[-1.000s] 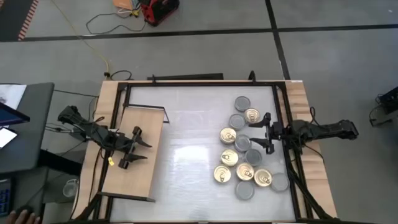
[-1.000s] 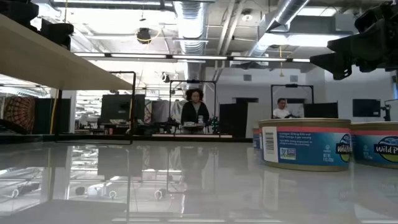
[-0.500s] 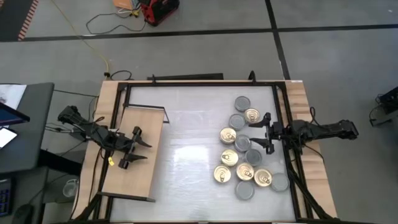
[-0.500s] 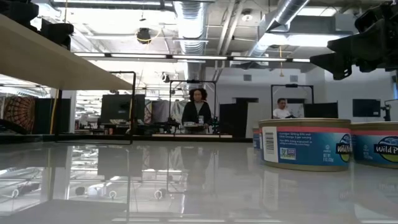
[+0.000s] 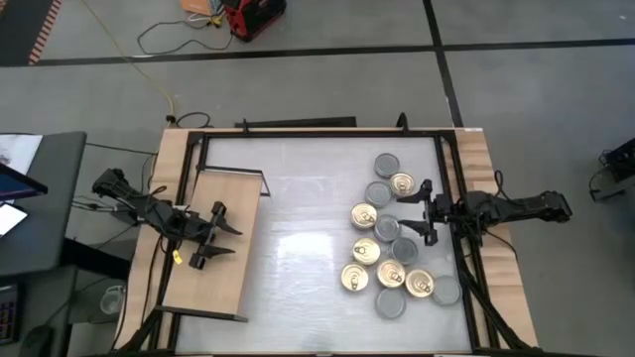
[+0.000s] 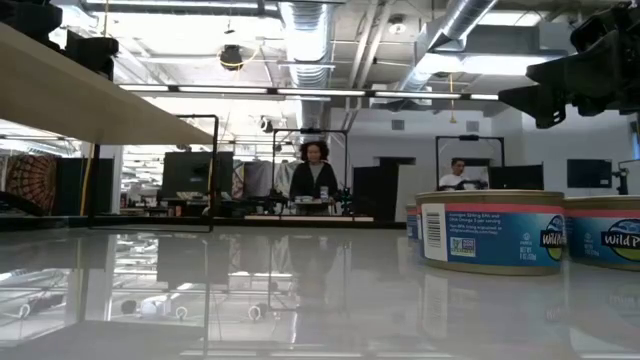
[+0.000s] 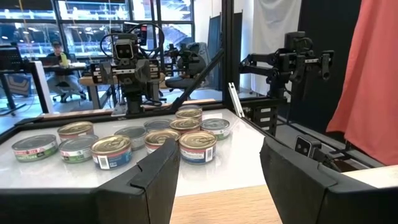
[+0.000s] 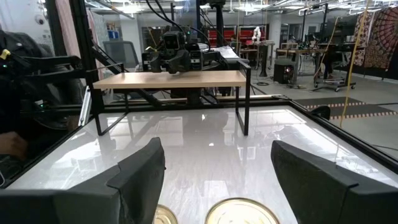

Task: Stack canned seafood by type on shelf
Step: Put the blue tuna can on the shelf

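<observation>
Nothing has moved since the earlier frame: both arms hang as they were. My right gripper (image 5: 421, 211) hovers with fingers spread and empty over the canned seafood (image 5: 389, 247), which sits clustered on the right of the table (image 5: 298, 248), none yet on the shelf (image 5: 213, 283) at left. My left gripper (image 5: 220, 240) waits above the shelf, parted, gripping nothing. The tins look rigid, smooth-walled and slippery, fairly dense; I judge pinching across the rim best.

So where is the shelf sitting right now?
In the high view the shelf stands on the table's left side, under the left gripper, well apart from the tins clustered on the right.
</observation>
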